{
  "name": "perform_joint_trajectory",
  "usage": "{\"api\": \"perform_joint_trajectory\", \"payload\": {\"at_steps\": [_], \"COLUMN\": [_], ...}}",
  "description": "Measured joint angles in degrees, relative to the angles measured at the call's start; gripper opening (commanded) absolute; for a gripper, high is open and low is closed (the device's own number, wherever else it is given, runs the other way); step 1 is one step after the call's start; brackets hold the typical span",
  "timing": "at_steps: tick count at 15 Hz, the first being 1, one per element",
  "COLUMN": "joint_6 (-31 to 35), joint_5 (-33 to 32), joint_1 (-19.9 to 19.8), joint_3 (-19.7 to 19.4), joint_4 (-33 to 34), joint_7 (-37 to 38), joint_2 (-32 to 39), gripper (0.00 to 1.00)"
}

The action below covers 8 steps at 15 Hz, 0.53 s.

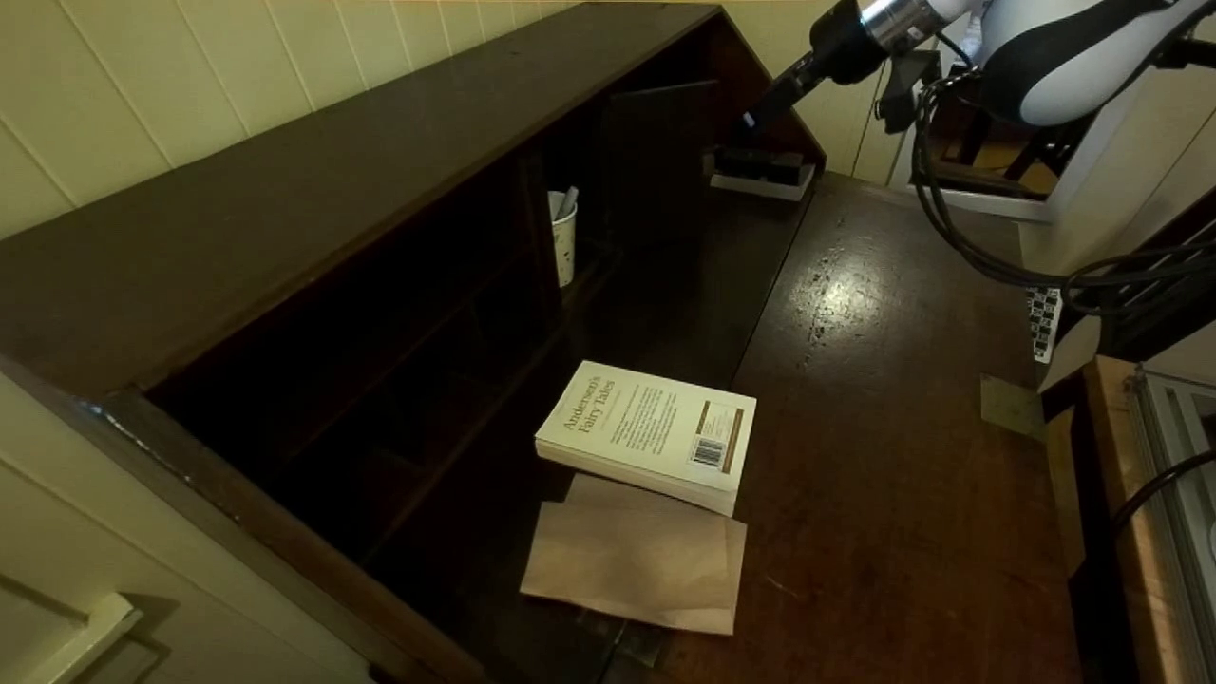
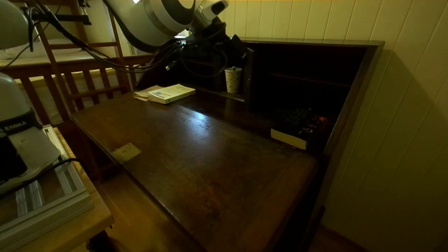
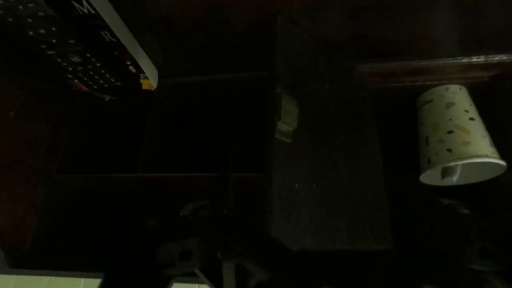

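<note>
Here's the hand (image 1: pixel 750 121), looking wide, gripping nothing visible; straight ahead in the wrist view stands the small door (image 3: pixel 328 164), upright, long axis vertical. Touching? Can't tell. A cup (image 3: pixel 456 128) flanks one side, a dark book (image 2: pixel 297 127) the other; farther along the bench (image 1: pixel 902 446), a pale book (image 1: pixel 646 432) beside brown paper (image 1: pixel 636 560).

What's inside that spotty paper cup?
A pale, stick-like thing pokes out of the top of the paper cup. I can't tell exactly what it is. The cup's walls cover its lower part, so anything else down there can't be seen.
</note>
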Motion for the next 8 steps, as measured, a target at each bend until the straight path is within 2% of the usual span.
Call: {"api": "perform_joint_trajectory", "payload": {"at_steps": [5, 8], "joint_6": [2.11, 2.12], "joint_5": [-5.28, -6.29], "joint_1": [-6.57, -7.82], "joint_3": [4.53, 5.49], "joint_4": [4.18, 5.97], "joint_7": [8.82, 10.99], "joint_2": [0.81, 1.38], "gripper": [1.00, 1.00]}}
